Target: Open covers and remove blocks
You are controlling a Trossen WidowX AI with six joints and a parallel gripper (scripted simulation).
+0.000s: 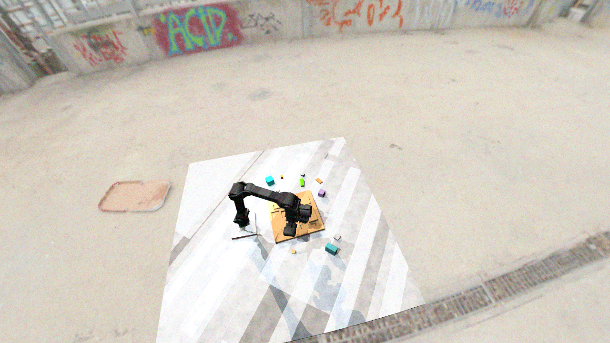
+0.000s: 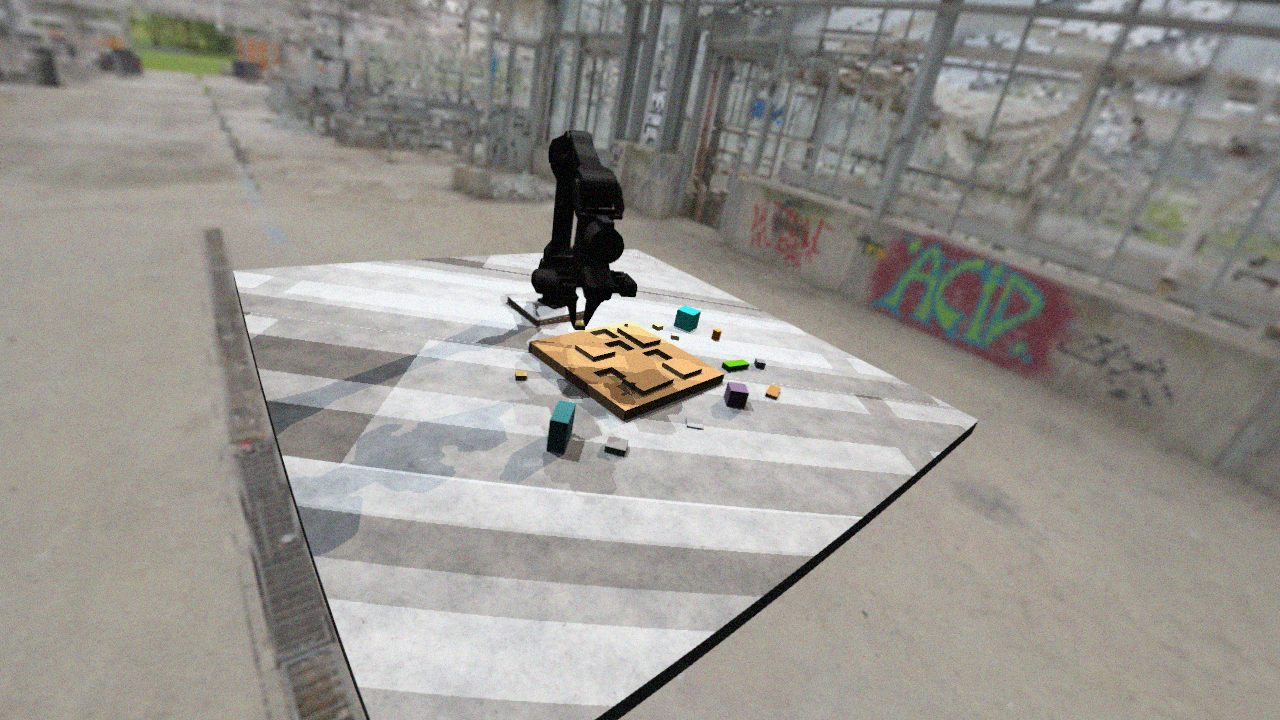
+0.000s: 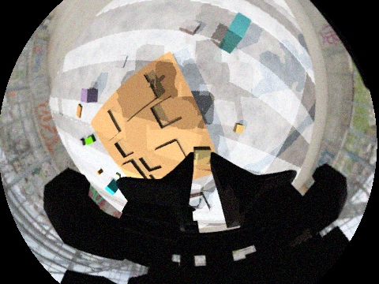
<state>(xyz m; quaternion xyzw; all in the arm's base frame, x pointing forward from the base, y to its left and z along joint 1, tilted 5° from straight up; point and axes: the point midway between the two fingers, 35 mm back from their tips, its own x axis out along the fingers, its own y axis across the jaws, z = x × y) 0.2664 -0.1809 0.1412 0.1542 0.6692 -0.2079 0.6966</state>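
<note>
Black six-joint arm (image 1: 264, 194) (image 2: 562, 205) is reaching over the flat tan wooden puzzle board (image 1: 281, 234) (image 2: 698, 376) (image 3: 136, 128). Jaws are closing firmly on a small pale-yellow block (image 2: 580, 323) (image 3: 202, 155), which is hanging above the board's 11 o'clock side in the exterior view (from overhead the arm is hiding it).

A second small yellow block (image 1: 293, 251) (image 2: 520, 376) (image 3: 238, 128) is resting on the striped worktop (image 1: 221, 281) (image 2: 680, 555) (image 3: 260, 99), towards 9 o'clock of the board. Presumably a carry to the worktop is under way.

Risks:
- Releasing too soon could be dropping the block onto the board's rim, leaving it tilted.
- The jaws seem to be holding it by their tips; a knock could be twisting it loose.
- Low travel could be snagging a thin raised wooden cover (image 2: 648, 383) and pushing it shut. Whether every cover is standing open, I cannot tell.
- Setting down at 9 o'clock might be nudging the second block.
</note>
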